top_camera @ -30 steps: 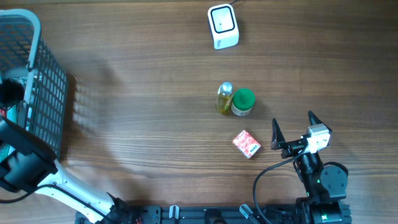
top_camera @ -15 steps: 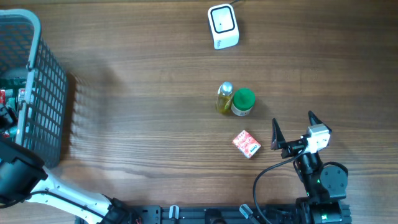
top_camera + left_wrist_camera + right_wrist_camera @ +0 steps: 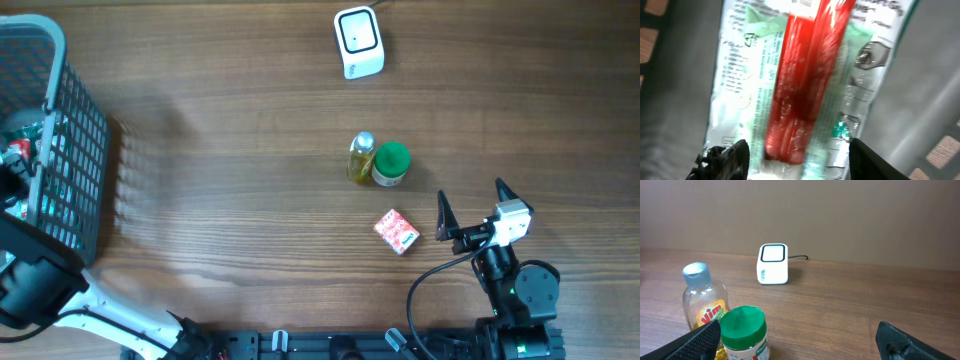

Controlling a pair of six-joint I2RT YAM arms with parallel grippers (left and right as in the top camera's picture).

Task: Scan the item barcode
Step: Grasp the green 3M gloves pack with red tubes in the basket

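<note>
Left gripper [image 3: 796, 156] straddles a clear packet [image 3: 800, 75] with red contents inside the wire basket [image 3: 75, 120] at far left; whether its jaws grip cannot be told. Right gripper [image 3: 470, 208] gapes wide and empty beside a red carton [image 3: 397, 231], well apart from the white scanner [image 3: 358, 42].

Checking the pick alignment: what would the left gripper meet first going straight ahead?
The clear plastic packet with red contents and green print, lying straight ahead of the left gripper, with its near end between the open fingers. How close it is remains unclear.
</note>
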